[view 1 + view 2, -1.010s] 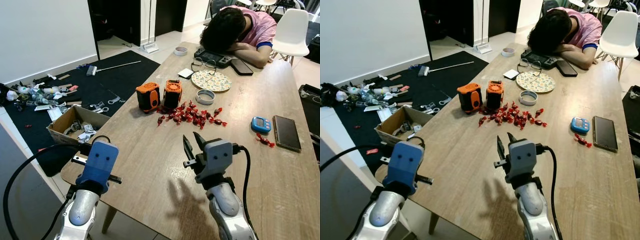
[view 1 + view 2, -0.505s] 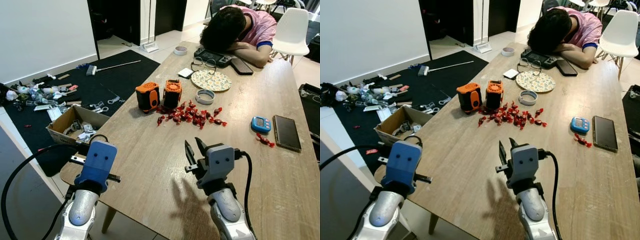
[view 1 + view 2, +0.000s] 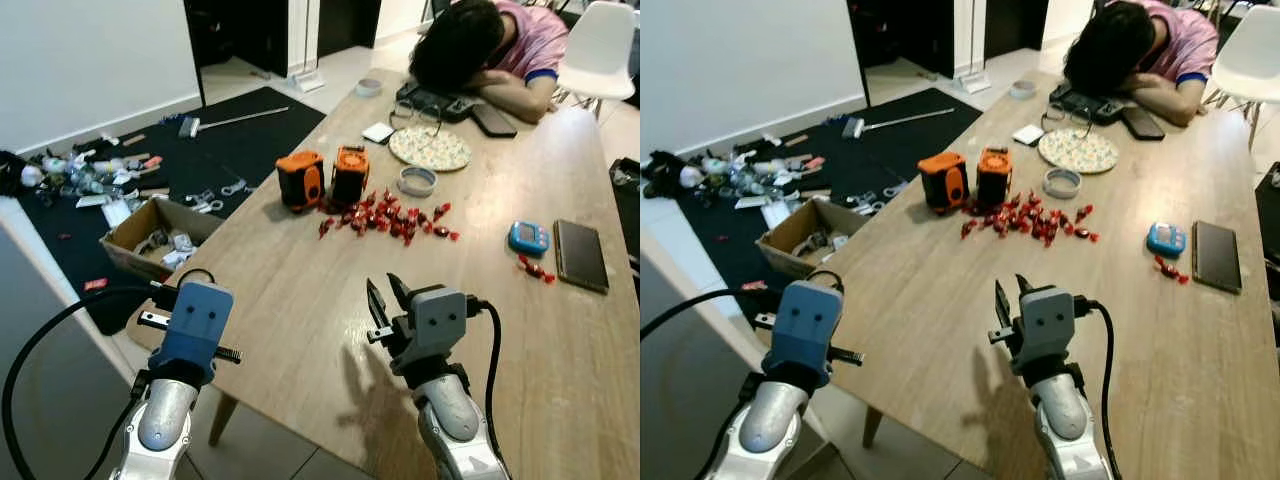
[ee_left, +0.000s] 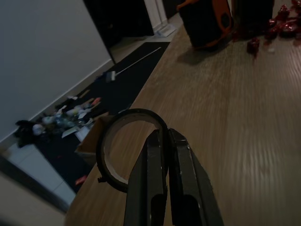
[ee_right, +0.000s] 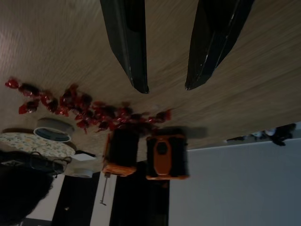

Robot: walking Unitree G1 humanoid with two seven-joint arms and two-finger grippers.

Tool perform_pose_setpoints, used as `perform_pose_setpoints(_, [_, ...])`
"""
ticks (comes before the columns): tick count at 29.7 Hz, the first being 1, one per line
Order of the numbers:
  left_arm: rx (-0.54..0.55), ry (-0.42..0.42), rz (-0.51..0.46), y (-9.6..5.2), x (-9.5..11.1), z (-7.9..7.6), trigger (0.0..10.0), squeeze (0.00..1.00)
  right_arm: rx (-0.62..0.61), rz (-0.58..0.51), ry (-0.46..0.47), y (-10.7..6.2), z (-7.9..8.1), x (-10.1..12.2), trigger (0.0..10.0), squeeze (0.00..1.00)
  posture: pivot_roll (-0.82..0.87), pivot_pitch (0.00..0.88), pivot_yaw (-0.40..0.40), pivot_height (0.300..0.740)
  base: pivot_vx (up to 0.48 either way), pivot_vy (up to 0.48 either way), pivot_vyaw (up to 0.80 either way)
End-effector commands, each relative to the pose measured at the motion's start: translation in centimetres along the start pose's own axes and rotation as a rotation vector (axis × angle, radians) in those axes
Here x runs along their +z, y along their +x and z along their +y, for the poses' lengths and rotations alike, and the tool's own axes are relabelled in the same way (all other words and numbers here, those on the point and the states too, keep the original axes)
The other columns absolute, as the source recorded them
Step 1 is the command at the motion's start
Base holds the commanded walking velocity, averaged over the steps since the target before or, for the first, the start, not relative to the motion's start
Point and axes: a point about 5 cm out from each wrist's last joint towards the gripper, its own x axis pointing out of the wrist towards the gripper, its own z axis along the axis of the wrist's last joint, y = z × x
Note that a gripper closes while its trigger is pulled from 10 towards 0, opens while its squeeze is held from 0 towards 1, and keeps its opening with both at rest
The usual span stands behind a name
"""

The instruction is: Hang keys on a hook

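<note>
1. The left end effector [image 4: 165,141] hung just past the near-left corner of the wooden table [image 3: 300,290], its two black fingers [image 4: 153,188] pressed together.
2. Those fingers pinched the rim of a dark ring [image 4: 127,146]; in the dim wrist view it looked like a key ring or a loop of tape, and I could not tell which. No keys could be made out on it.
3. The right end effector [image 3: 385,300] hovered above the table's near middle with its fingers [image 5: 127,42] spread apart and nothing between them.
4. Two orange-and-black boxes [image 3: 322,178] stood side by side further along the table, upright and almost touching.
5. A scatter of red wrapped sweets [image 3: 385,215] lay just beside those boxes, toward the table's centre.
6. A roll of tape [image 3: 417,181] sat just behind the sweets, and a patterned plate [image 3: 430,147] lay beyond it.
7. A blue gadget [image 3: 528,237] and a dark phone [image 3: 581,254] rested near the right edge, close together, with one more red sweet [image 3: 535,268] beside them.
8. A person in a pink top [image 3: 490,45] leaned over the far end of the table, head down on an arm.
9. On the floor to the left, a cardboard box [image 3: 155,235] of odds and ends sat on a dark mat [image 3: 240,140], with litter [image 3: 90,175] strewn nearby.
</note>
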Motion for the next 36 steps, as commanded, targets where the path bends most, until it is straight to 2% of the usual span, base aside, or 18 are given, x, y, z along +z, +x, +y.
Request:
perform_pose_setpoints(1, [0.009,0.000,0.009,-0.33,-0.12,-0.07,10.0,0.00,0.009,0.020,0.010,-0.26,0.22,-0.27,10.0,0.00,0.15,0.166,-0.024,0.740,-0.424,0.000,0.00])
perform_pose_setpoints(36, [0.013,0.007,0.013,-0.26,-0.28,0.00,10.0,0.00,0.024,0.018,0.010,0.07,0.57,-0.38,10.0,0.00,0.16,0.158,-0.026,0.740,-0.408,0.000,0.00])
